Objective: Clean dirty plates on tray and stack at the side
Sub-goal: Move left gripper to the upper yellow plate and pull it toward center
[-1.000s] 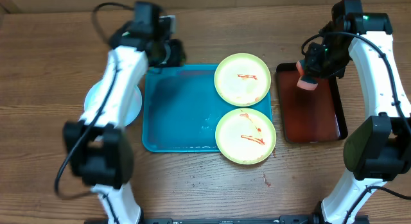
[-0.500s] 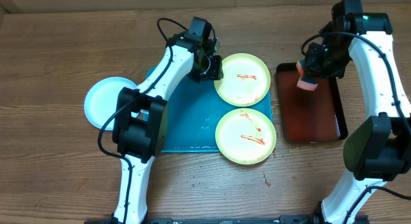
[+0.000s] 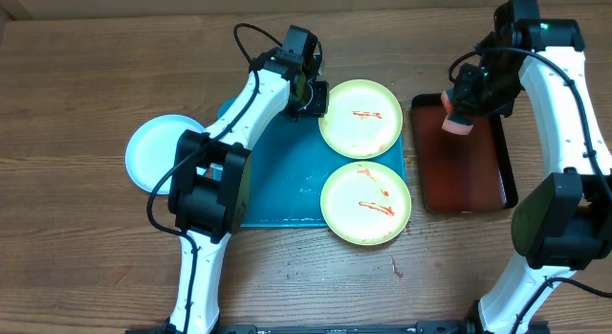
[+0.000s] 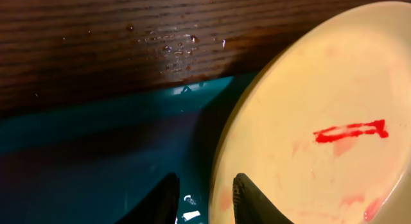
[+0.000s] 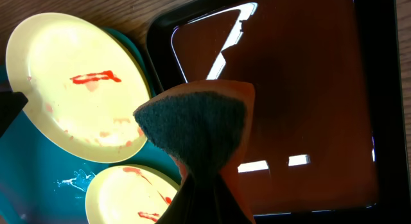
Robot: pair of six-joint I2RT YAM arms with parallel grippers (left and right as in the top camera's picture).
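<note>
Two pale yellow-green plates with red sauce streaks lie on the right side of the turquoise tray: a far plate and a near plate. A pale mint-white plate rests on the table left of the tray. My left gripper is at the far plate's left rim. In the left wrist view that gripper is open and straddles the rim of the far plate, one finger over the plate, the other over the tray. My right gripper is shut on an orange sponge with a dark scouring face.
A dark red, black-rimmed tray lies right of the turquoise one, and the sponge hangs over its far left part. A small red smear marks the wood near the front. Cables loop above the left arm.
My left arm has swung right from the tray's far left corner to the far plate's left rim and stayed there. The right arm and sponge have not moved.
</note>
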